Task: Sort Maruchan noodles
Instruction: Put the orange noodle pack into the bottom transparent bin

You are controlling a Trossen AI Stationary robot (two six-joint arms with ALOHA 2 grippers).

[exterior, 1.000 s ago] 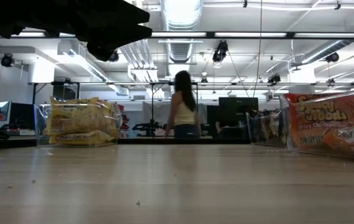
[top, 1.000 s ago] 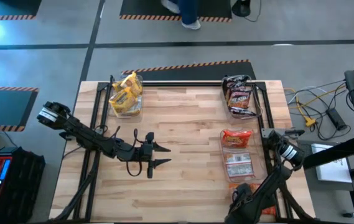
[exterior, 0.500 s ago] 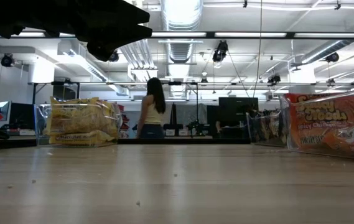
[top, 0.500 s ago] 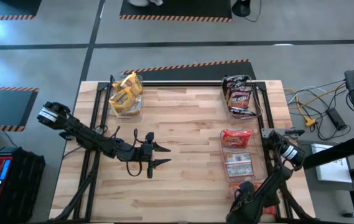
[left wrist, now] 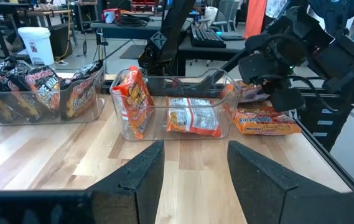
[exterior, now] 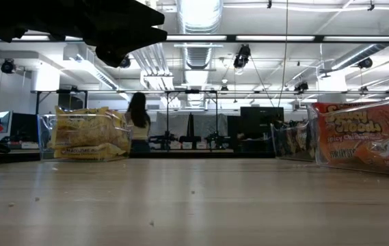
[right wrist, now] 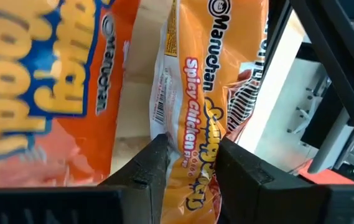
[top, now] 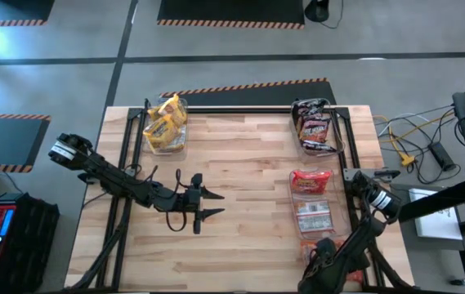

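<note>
Little on the table has shifted since a second ago: the left arm sits where it was in the high view, the right arm has moved slightly, and the person (exterior: 138, 124) in the room behind has walked off to the left. The real change is at the right gripper (right wrist: 190, 155). Its jaws have drawn in around an orange packet (right wrist: 203, 93) marked Spicy Chicken and look to be pinching its edge, so you're likely at the grasp step for one of the last loose packets. That packet lies at the near right edge of the table (top: 240, 163), just beside the orange bin (top: 310, 214), with another orange packet next to it. The yellow bin (top: 165, 124) and dark bin (top: 314, 126) at the far side are already filled. The left gripper (top: 209, 204) hangs over mid-table, jaws spread, holding nothing. The room is tight for you, with the table edge, the frame rail and the bin wall all close. Lift straight up before swinging, since the middle of the board is bare.
</note>
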